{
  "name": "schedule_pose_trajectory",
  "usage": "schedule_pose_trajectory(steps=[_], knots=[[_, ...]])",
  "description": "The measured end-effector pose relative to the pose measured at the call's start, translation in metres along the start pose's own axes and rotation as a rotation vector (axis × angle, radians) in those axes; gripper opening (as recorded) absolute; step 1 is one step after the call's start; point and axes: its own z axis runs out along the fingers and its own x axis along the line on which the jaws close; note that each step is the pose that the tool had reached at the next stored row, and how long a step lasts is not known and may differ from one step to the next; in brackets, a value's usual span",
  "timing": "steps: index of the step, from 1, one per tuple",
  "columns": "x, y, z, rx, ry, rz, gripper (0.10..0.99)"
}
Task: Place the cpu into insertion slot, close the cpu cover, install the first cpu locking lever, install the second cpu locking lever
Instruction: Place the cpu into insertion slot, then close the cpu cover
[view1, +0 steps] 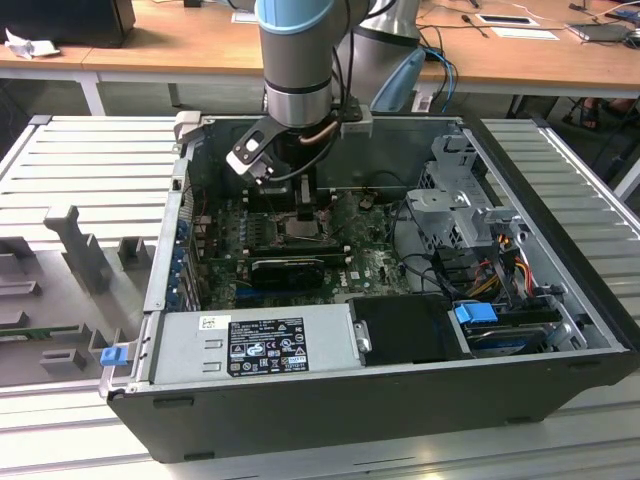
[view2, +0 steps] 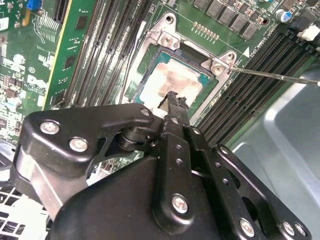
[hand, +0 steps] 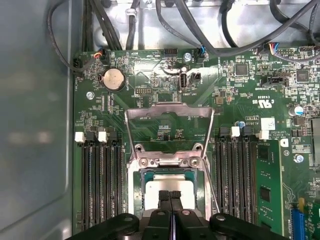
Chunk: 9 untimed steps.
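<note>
The cpu (hand: 167, 184) lies flat in the insertion slot (hand: 134, 192), its pale metal face up; the second wrist view shows the cpu (view2: 170, 80) inside the silvery rim (view2: 165, 35). The cpu cover (hand: 167, 111) stands open, swung back from the socket, with green board visible through its window. My gripper (hand: 170, 194) is shut, its two black fingertips pressed together directly over the chip's near edge, and it holds nothing. Its tips (view2: 176, 99) hang just above the chip; I cannot tell whether they touch it. In the exterior view the gripper (view1: 305, 205) reaches down into the case.
A thin locking lever (hand: 212, 185) stands free beside the socket, and the lever (view2: 280, 77) sticks out over the memory slots (view2: 260, 80). Black memory slots (hand: 97, 185) flank the socket on both sides. A long black card (view1: 285, 270), cables and the case walls (view1: 160, 260) lie close by.
</note>
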Motion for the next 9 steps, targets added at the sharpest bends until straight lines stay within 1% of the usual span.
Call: schedule_pose_trajectory(steps=[5, 6, 7, 8, 9], knots=[[0.0001, 0.0003, -0.0026, 0.0, 0.0003, 0.0, 0.106], [-0.0003, 0.001, -0.0028, 0.002, 0.0017, 0.0, 0.106], [-0.0011, 0.0022, -0.0025, 0.004, 0.008, 0.001, 0.106], [-0.0018, 0.0041, -0.0024, 0.009, 0.0142, 0.001, 0.106], [-0.0022, 0.0043, -0.0024, 0.009, 0.0204, 0.002, 0.106]])
